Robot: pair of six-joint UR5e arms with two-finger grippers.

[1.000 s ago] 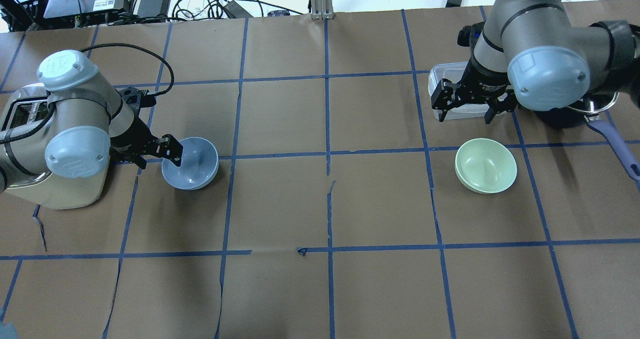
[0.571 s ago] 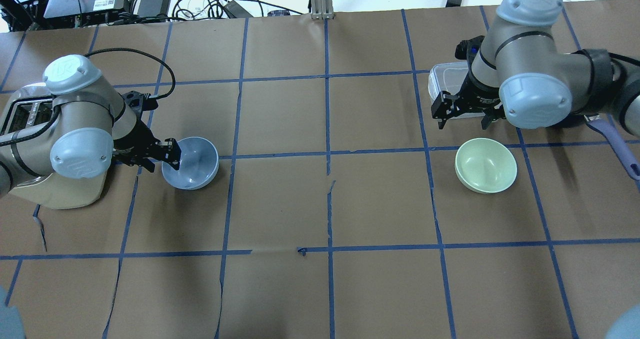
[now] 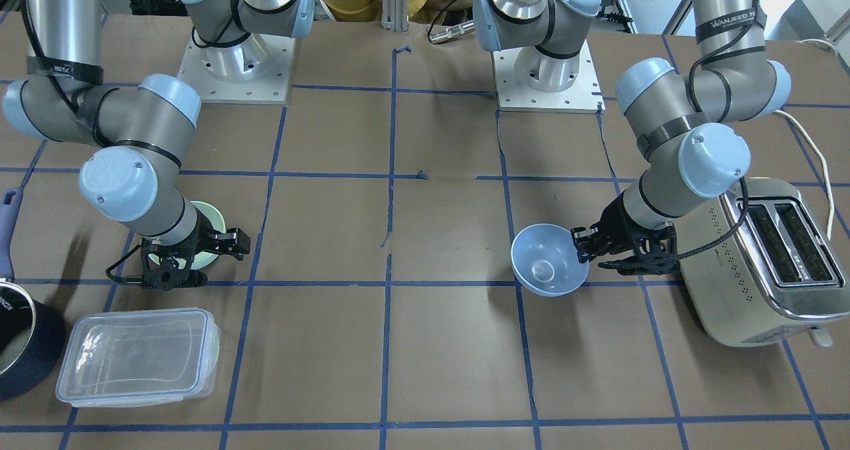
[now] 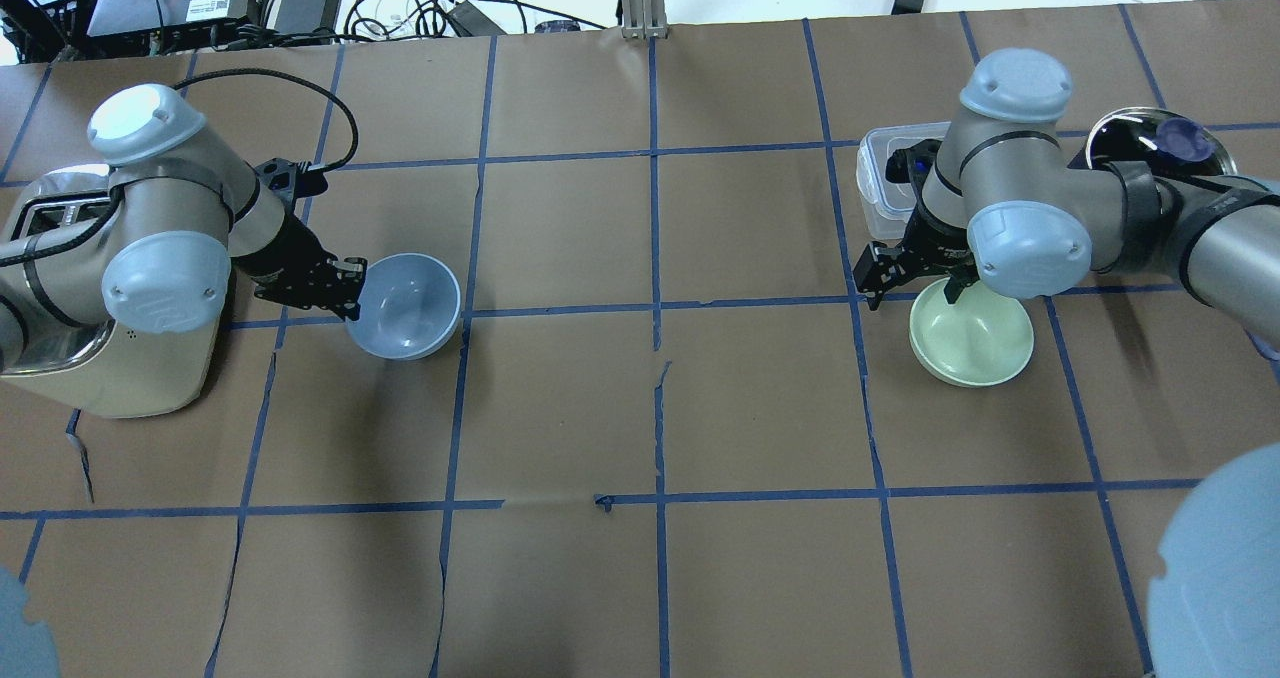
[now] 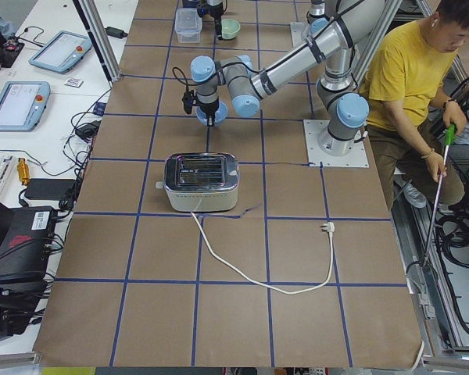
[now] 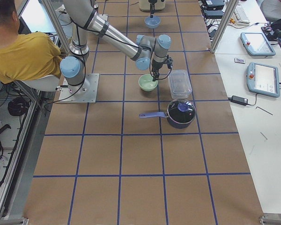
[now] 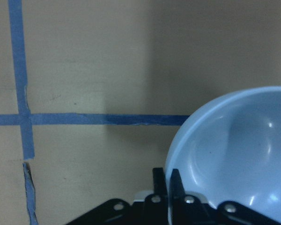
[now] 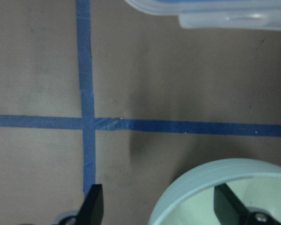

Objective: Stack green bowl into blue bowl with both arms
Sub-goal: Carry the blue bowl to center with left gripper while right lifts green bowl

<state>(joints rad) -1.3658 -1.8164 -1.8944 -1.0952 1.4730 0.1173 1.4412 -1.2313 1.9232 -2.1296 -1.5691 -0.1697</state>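
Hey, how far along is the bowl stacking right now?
Done: the left gripper is shut on the rim of the blue bowl, which looks tilted and raised. In hand: the right gripper is open, straddling the rim of the green bowl, not yet closed. Left: gripping the green bowl, bringing the two together and nesting green inside blue.

Toaster [image 3: 764,264], clear lidded container [image 3: 136,354], dark navy pot [image 6: 180,115]
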